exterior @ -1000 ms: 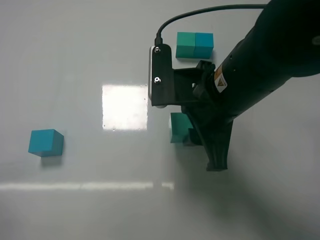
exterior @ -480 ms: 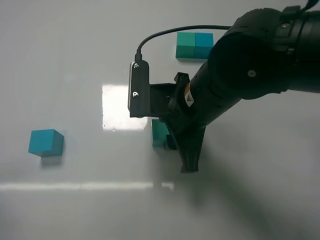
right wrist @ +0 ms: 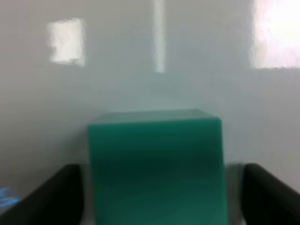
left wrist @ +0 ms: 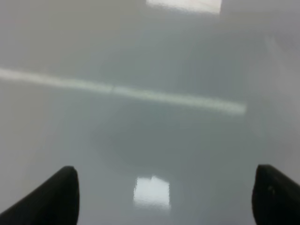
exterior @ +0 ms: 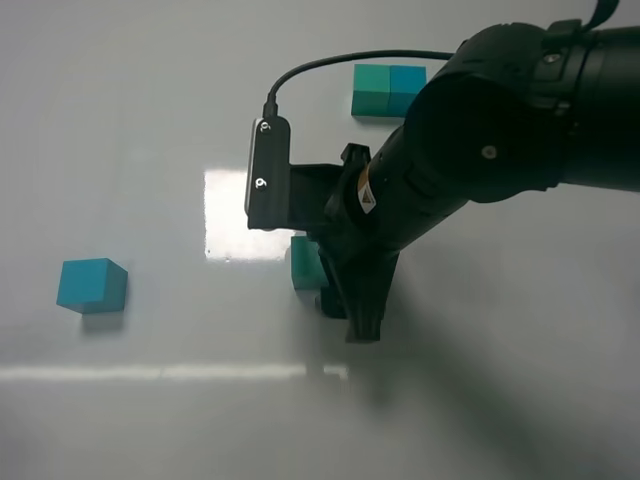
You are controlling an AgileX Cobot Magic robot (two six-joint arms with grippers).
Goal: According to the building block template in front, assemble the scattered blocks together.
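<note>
Leftward is where the green cube (exterior: pixel 304 262) has gone since a second ago, carried along with the right gripper (exterior: pixel 335 288) from nearer the middle of the table (exterior: pixel 150 120) to a spot just below the right edge of the bright glare patch (exterior: pixel 228 215). The right wrist view shows this cube (right wrist: pixel 154 159) sitting squarely between the two dark fingers (right wrist: pixel 63 192), which are opening at its sides. Whether it is touching the table or raised just off it cannot be told.

The blue cube (exterior: pixel 92 284) has not shifted. It sits alone well off to the left, far from the green one. The template pair (exterior: pixel 389 90), green half on the left and blue half on the right, stays at the far edge of the table, and the black arm (exterior: pixel 500 140) now covers its lower right corner. The arm reaches in from the right, with its grey camera box (exterior: pixel 267 170) over the glare patch.

The left gripper (left wrist: pixel 164 197) appears only in its own wrist view. Its two dark fingertips (left wrist: pixel 51 194) stand wide apart with nothing between them, above bare glossy table.
</note>
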